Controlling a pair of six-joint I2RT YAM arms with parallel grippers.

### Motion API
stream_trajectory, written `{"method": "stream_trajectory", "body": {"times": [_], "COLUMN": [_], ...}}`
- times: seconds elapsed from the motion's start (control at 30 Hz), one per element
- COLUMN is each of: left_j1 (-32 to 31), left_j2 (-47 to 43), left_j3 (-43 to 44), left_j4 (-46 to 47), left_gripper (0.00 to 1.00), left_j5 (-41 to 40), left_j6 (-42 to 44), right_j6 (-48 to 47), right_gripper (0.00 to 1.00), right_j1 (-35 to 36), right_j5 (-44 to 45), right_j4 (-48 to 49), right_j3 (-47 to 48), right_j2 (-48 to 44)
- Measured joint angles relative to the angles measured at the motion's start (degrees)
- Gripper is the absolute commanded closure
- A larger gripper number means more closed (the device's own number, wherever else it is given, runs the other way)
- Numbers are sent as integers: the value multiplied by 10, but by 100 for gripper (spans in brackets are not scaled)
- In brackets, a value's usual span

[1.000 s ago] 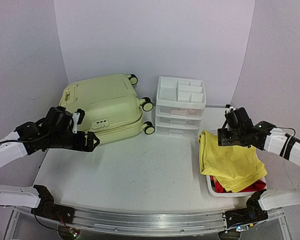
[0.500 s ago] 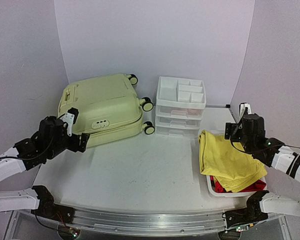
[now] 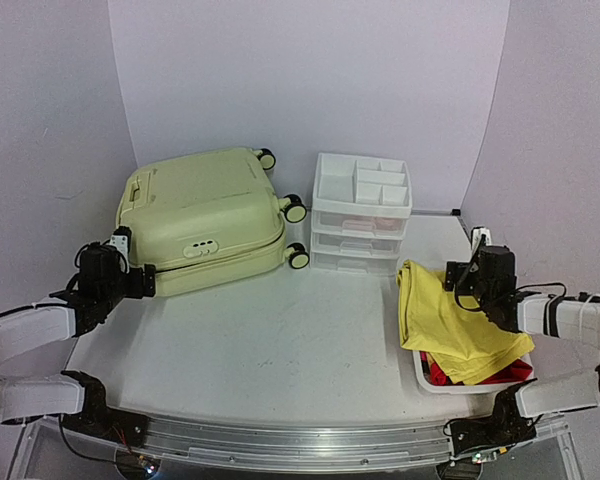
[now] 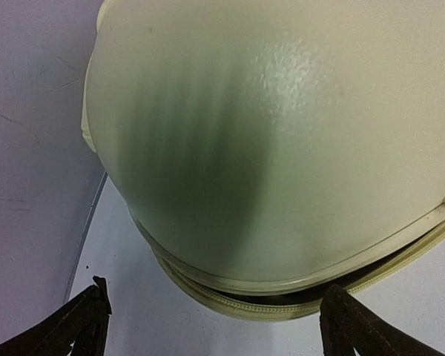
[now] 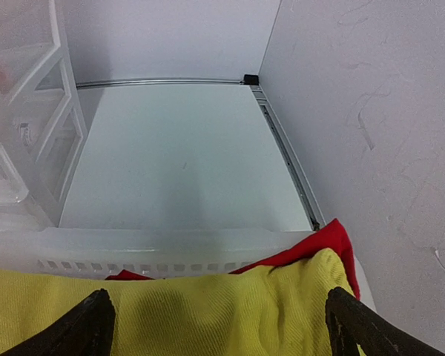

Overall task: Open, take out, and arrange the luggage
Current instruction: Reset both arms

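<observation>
We see the luggage [image 3: 202, 215] lying flat and closed at the back left of the table [image 3: 280, 340], its wheels [image 3: 295, 210] pointing toward the drawer unit [image 3: 362, 212] just beside it. In the left wrist view its rounded corner fills most of the picture, with the seam between the two shells running along the lower edge.

The left arm lies low along the table's left side, forearm nearly level, and its wrist points at the near left corner of the luggage. The left gripper [image 3: 145, 281] sits just in front of that corner. We see its two dark fingertips [image 4: 93, 304] spread wide, with nothing between them and no contact with the shell that we can make out.

The right arm is folded low at the right edge of the table, its wrist level and facing the back wall. The right gripper [image 3: 458, 277] hangs over the far rim of the basket [image 3: 435, 385], above the yellow cloth [image 3: 450, 320] draped across it. A red cloth [image 3: 448, 373] shows beneath the yellow one. Its fingertips [image 5: 96, 311] also stand wide apart and grip nothing; the cloth lies below them.
</observation>
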Motion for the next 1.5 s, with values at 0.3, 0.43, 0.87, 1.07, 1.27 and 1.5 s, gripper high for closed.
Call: {"method": "stream_trajectory", "body": {"times": [0.3,0.43,0.87,1.07,1.27,1.5], "left_j1": [15,30,99,106,106,105], "left_j2": [118,167,265,294,302,306], "left_j3": [-39,-47,-52,-52,-50,-37], "left_j4": [202,296,454,499,506,489], "left_gripper": [0,0,0,0,0,0], "left_j5": [6,16,108,121,107,76], "left_j6": [11,34,51,52,45,34], "right_j6": [-23,-26,-21,-22,-22,-23], "right_gripper": [2,2,2,2,2,2], "right_j1": [-61,-87,-104,-107,-107,-107], "right_j5": [-89,-129,-156,-162,-163,-163], "right_j4": [186,276,372,356,354,353], "right_j3": [-3,0,8,20,21,21], "right_j2": [163,219,281,283,283,283]}}
